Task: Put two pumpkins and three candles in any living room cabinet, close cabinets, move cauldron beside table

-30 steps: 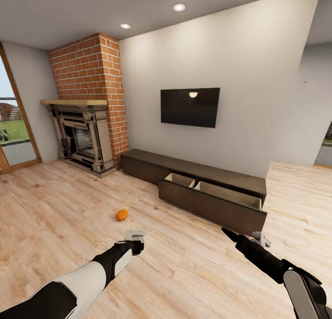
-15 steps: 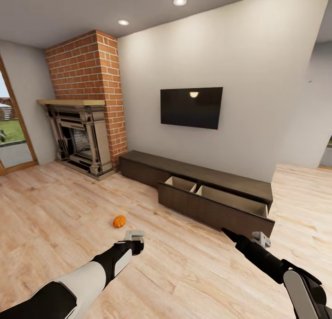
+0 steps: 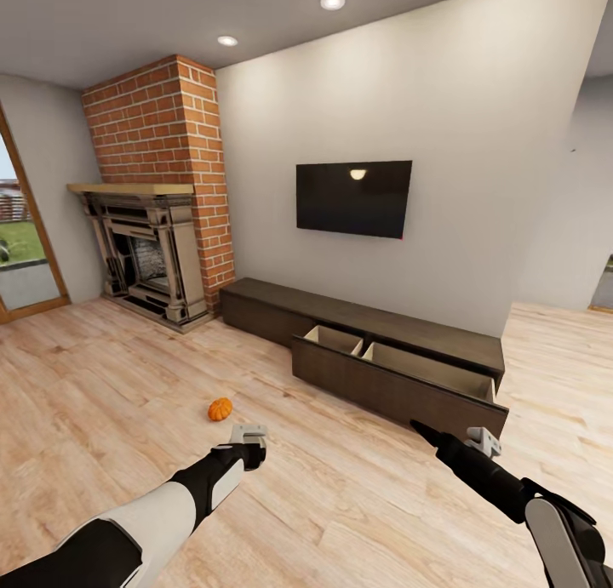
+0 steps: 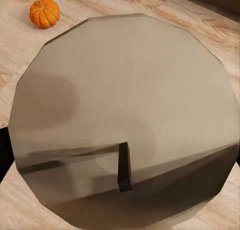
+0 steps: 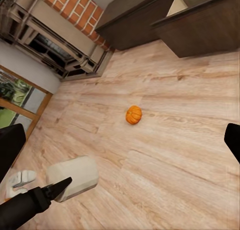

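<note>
One small orange pumpkin [image 3: 220, 408] lies on the wood floor in the head view, a little beyond my left gripper [image 3: 250, 450]; it also sits on the floor boards in both wrist views [image 4: 44, 13] [image 5: 133, 114]. The left gripper is shut on a beige-grey candle [image 4: 125, 100], whose flat top and dark wick face the left wrist camera; the right wrist view has this candle [image 5: 75, 177] from the side. My right gripper [image 3: 427, 434] hangs open and empty over bare floor, its dark fingers [image 5: 232, 140] far apart. The long dark-brown cabinet [image 3: 366, 320] stands under the TV with one wide drawer [image 3: 398, 375] pulled out.
A brick chimney with a stone fireplace [image 3: 149, 252] fills the back left corner, and a glass door [image 3: 21, 248] is at the far left. A black TV [image 3: 353, 197] hangs on the wall. Open wood floor [image 3: 340, 486] stretches between me and the cabinet.
The whole view shifted slightly over the last second as the camera moved toward the cabinet. Both arms hold the same pose, and the left gripper still holds the candle.
</note>
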